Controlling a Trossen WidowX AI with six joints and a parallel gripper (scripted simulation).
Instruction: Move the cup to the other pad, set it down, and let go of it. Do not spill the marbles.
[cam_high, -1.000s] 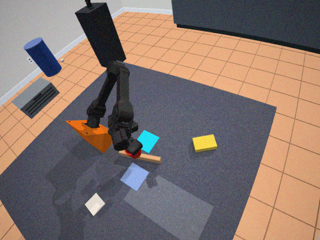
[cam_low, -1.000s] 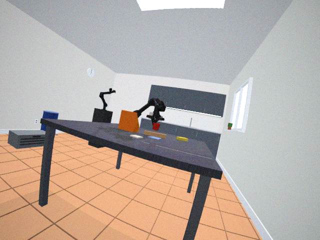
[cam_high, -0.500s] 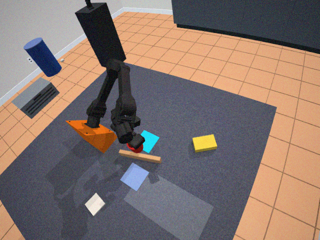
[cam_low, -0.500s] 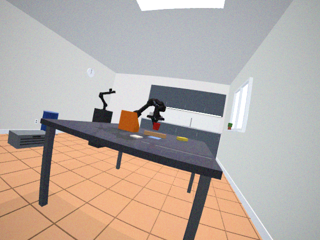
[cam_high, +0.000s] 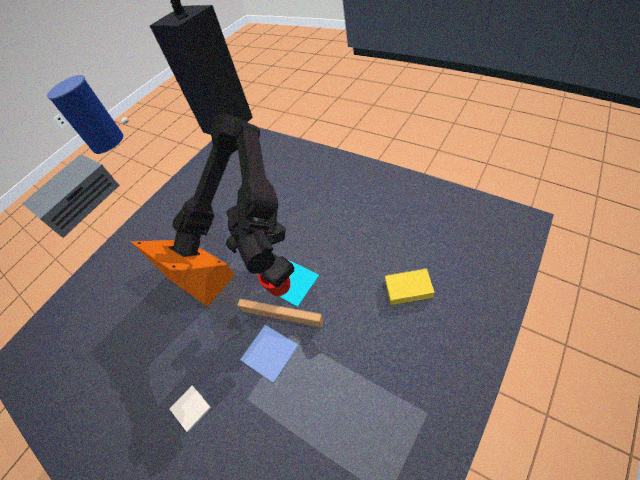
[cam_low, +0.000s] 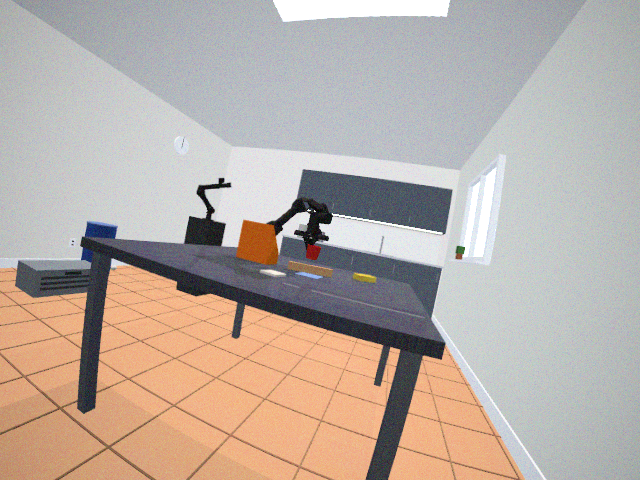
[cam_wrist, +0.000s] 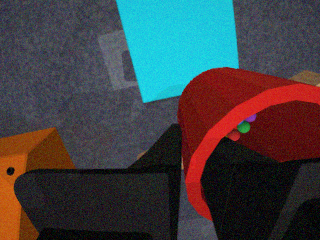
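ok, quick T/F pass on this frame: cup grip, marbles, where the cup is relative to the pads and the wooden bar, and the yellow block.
1. The gripper is shut on the red cup. True.
2. The cup stands on the pale blue pad. False: it hangs in the air at the near edge of the cyan pad.
3. Marbles show inside the cup. True.
4. The wooden bar lies between the two pads. True.
5. The yellow block sits on the cyan pad. False: it lies apart, on the dark table.
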